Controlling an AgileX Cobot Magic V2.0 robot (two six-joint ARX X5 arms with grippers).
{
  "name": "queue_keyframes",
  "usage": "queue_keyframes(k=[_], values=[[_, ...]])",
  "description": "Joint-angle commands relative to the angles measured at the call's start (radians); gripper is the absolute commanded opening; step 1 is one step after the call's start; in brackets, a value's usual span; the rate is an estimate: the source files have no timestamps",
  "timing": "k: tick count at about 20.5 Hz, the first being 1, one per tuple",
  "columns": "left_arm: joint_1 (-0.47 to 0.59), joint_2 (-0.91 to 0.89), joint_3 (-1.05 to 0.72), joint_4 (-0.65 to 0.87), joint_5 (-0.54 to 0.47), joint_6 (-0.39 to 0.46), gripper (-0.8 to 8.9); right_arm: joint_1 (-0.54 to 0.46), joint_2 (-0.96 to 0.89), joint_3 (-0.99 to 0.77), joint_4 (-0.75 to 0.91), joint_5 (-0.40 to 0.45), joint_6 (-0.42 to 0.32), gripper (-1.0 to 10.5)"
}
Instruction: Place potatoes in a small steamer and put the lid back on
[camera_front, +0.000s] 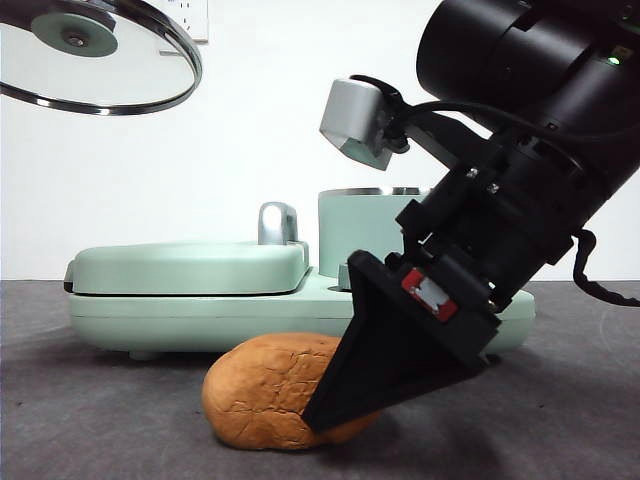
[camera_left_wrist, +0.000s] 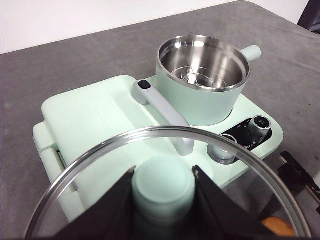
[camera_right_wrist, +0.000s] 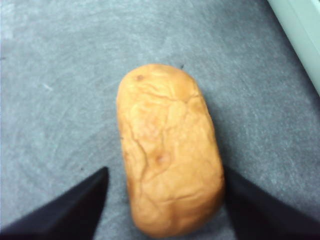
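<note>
The bread roll (camera_front: 265, 390) lies on the grey table in front of the appliance. My right gripper (camera_front: 335, 410) is down at table height, open, with one jaw on each side of the bread roll (camera_right_wrist: 167, 150); in the right wrist view (camera_right_wrist: 165, 172) one jaw stands clear of it and the other is close to its crust. My left gripper (camera_left_wrist: 163, 172) is shut on the mint-green knob of the glass lid (camera_left_wrist: 95, 195) and holds it high, seen at the top left of the front view (camera_front: 95, 55). The small steamer (camera_front: 365, 230) stands open and empty (camera_left_wrist: 202, 80).
The steamer sits on a mint-green base with a flat griddle cover (camera_front: 190, 265) beside it, a grey bar handle (camera_left_wrist: 165, 112) and control knobs (camera_left_wrist: 257, 125). The right arm's dark body (camera_front: 530, 150) fills the front view's right side.
</note>
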Motion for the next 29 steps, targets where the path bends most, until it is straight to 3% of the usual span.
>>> queue_keyframes(k=[1, 8, 12, 14, 17, 19, 22, 29], values=[[-0.004, 0.001, 0.014, 0.026, 0.0, -0.004, 0.15, 0.011, 0.016, 0.018, 0.012, -0.002, 0.061, 2.1], [-0.004, 0.001, 0.014, 0.026, 0.0, -0.004, 0.15, 0.009, -0.148, 0.025, -0.064, -0.009, 0.251, 2.0], [-0.004, 0.001, 0.014, 0.026, 0.0, -0.003, 0.15, -0.027, -0.34, 0.064, -0.278, 0.001, 0.451, 2.0], [-0.004, 0.001, 0.014, 0.027, 0.0, -0.003, 0.15, -0.056, -0.396, 0.13, -0.432, 0.006, 0.497, 2.0], [-0.004, 0.001, 0.014, 0.027, 0.0, -0.003, 0.15, -0.096, -0.403, 0.29, -0.651, 0.048, 0.5, 2.0], [-0.004, 0.001, 0.014, 0.027, 0.0, -0.003, 0.15, -0.114, -0.392, 0.365, -0.711, 0.058, 0.494, 2.0], [-0.004, 0.001, 0.014, 0.027, 0.0, -0.003, 0.15, -0.145, -0.357, 0.475, -0.772, 0.069, 0.46, 2.0], [-0.004, 0.001, 0.014, 0.027, 0.0, 0.0, 0.15, -0.209, -0.192, 0.671, -0.801, 0.179, 0.332, 2.1]])
